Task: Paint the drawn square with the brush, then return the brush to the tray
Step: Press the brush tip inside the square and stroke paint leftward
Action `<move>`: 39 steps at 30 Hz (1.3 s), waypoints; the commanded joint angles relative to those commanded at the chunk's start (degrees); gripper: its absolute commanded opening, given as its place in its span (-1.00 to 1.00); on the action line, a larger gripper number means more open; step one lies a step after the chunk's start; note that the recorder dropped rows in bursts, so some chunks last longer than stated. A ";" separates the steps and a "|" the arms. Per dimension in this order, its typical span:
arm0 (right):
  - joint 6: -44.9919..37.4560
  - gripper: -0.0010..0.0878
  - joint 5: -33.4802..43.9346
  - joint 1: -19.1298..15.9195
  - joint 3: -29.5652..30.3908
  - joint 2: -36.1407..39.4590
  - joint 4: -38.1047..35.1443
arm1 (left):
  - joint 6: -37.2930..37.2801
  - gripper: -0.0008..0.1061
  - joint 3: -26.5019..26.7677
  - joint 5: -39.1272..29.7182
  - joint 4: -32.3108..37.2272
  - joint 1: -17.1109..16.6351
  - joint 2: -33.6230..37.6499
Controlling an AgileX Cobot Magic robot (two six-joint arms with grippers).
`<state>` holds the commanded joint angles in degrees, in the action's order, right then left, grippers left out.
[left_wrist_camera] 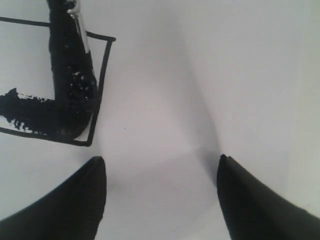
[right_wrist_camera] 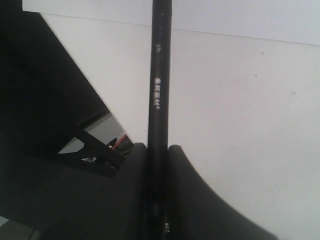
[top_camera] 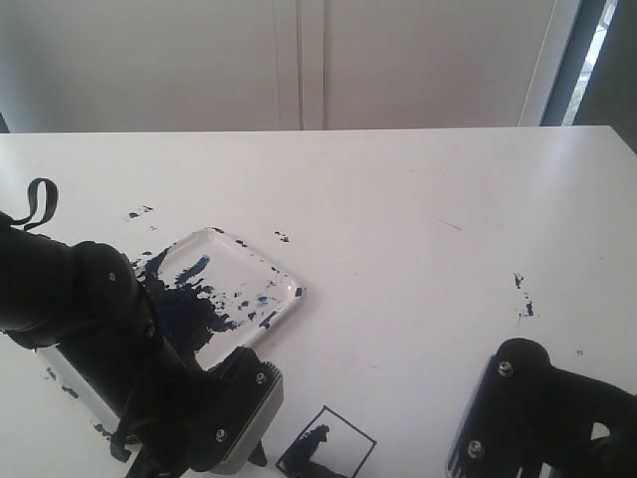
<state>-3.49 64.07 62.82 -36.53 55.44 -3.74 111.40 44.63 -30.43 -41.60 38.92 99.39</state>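
The drawn square sits at the table's front edge, its thin black outline partly filled with dark paint. In the left wrist view the brush rests its dark bristles inside the drawn square, with a silver ferrule above them and a painted streak alongside. My right gripper is shut on the black handle of the brush. My left gripper stands open over bare table beside the square, nothing between its fingers. The tray, clear and smeared dark blue, lies behind the left arm, partly hidden by it.
The left arm covers the tray's near-left part. The right arm's body fills the front right corner. Small paint specks dot the white table. A wall runs behind the far edge.
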 joint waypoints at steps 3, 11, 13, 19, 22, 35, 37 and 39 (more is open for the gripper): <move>0.00 -0.98 0.00 0.00 0.00 0.00 0.00 | 0.00 0.26 0.00 -0.10 0.00 0.00 0.00; 1.15 -0.98 0.00 0.00 0.00 0.00 1.62 | 0.00 0.26 0.00 -0.22 0.14 0.00 0.00; 1.82 -0.98 0.00 0.00 0.00 0.00 2.90 | 0.00 0.26 0.00 -0.22 0.14 0.00 0.00; 4.74 -0.98 -0.13 0.00 0.00 0.00 7.49 | 0.38 0.26 0.00 -1.02 0.14 0.00 0.00; 6.64 -0.98 -0.41 0.00 0.00 0.00 9.85 | 0.38 0.26 0.00 -1.02 0.14 0.00 0.00; 6.06 -0.98 -1.18 0.00 0.00 0.00 6.41 | 0.37 0.26 0.00 0.89 0.14 0.00 0.00; 6.06 -0.98 -1.18 0.00 0.00 0.00 6.15 | 0.24 0.26 0.00 0.89 0.14 0.00 0.00; 6.06 -0.98 -1.18 0.00 0.00 0.00 6.28 | -0.02 0.26 0.00 0.79 0.14 0.00 0.00</move>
<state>2.57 62.89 62.82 -36.53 55.44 2.54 111.38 44.63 -29.63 -41.46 38.92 99.39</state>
